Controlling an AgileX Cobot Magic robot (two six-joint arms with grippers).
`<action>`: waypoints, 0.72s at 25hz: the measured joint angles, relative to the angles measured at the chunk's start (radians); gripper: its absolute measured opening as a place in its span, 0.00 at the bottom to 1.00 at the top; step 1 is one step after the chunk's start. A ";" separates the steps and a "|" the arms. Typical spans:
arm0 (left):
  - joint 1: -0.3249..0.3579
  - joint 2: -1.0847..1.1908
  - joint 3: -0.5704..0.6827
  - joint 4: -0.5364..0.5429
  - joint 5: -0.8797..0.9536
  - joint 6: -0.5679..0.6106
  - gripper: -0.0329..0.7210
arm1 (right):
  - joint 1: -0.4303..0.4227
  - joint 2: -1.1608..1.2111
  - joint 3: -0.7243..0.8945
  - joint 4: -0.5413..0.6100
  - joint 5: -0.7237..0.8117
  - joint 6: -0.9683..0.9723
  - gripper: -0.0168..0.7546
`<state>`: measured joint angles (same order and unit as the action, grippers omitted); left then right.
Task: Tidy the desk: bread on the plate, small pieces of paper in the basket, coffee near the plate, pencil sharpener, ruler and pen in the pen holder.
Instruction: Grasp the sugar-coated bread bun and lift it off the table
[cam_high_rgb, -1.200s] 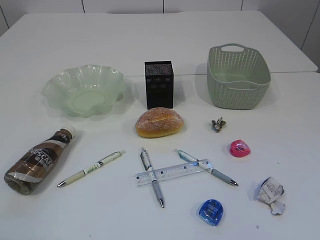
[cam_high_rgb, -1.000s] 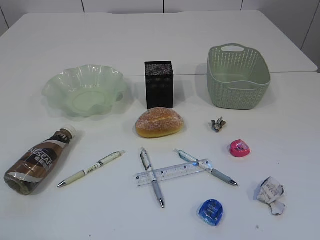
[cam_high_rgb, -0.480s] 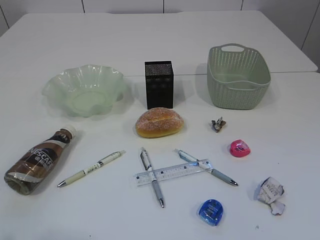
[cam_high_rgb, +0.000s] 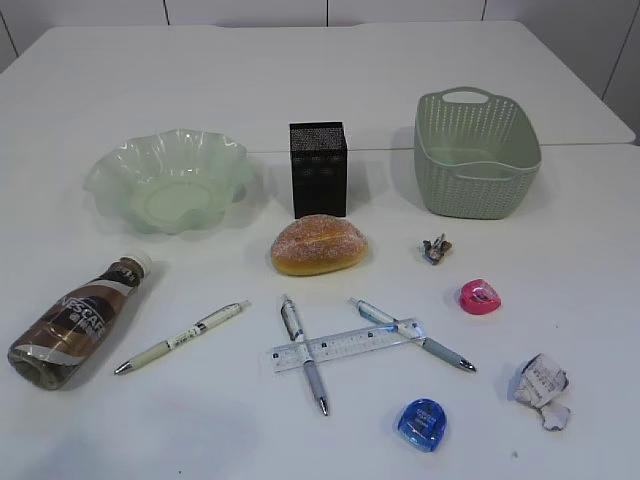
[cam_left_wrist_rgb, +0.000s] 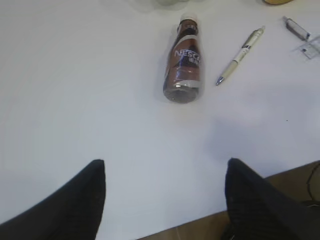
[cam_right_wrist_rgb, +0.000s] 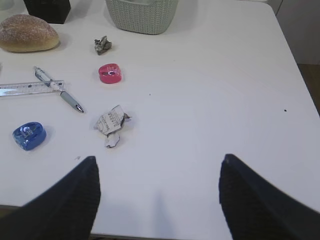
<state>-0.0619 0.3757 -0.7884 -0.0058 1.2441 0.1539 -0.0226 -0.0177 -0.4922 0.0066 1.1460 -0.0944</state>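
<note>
The bread (cam_high_rgb: 318, 244) lies mid-desk in front of the black pen holder (cam_high_rgb: 318, 168). The ruffled green plate (cam_high_rgb: 168, 180) is back left, the green basket (cam_high_rgb: 475, 150) back right. The coffee bottle (cam_high_rgb: 74, 320) lies on its side at the left. Three pens (cam_high_rgb: 180, 337) (cam_high_rgb: 303, 352) (cam_high_rgb: 412, 334) and the clear ruler (cam_high_rgb: 345, 344) lie in front. A pink sharpener (cam_high_rgb: 479, 296), a blue sharpener (cam_high_rgb: 421, 423), a grey paper wad (cam_high_rgb: 435, 248) and a white wad (cam_high_rgb: 541, 388) sit on the right. My left gripper (cam_left_wrist_rgb: 165, 167) and right gripper (cam_right_wrist_rgb: 157, 165) are open and empty over the near edge.
The desk (cam_high_rgb: 320, 80) is wide and bare behind the containers. Its near edge shows in the left wrist view (cam_left_wrist_rgb: 200, 225), with floor beyond. The right desk edge shows in the right wrist view (cam_right_wrist_rgb: 295, 60).
</note>
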 joint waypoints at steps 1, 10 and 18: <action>0.000 0.017 -0.013 -0.007 0.004 0.000 0.74 | 0.000 0.000 0.000 0.000 0.000 0.000 0.77; 0.000 0.173 -0.166 -0.016 0.019 0.014 0.74 | 0.000 0.000 0.000 0.000 0.000 0.000 0.77; 0.000 0.363 -0.294 -0.046 0.019 0.012 0.74 | 0.000 0.000 0.000 0.000 0.000 0.000 0.77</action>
<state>-0.0619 0.7384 -1.0827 -0.0522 1.2634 0.1656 -0.0226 -0.0177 -0.4922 0.0066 1.1460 -0.0944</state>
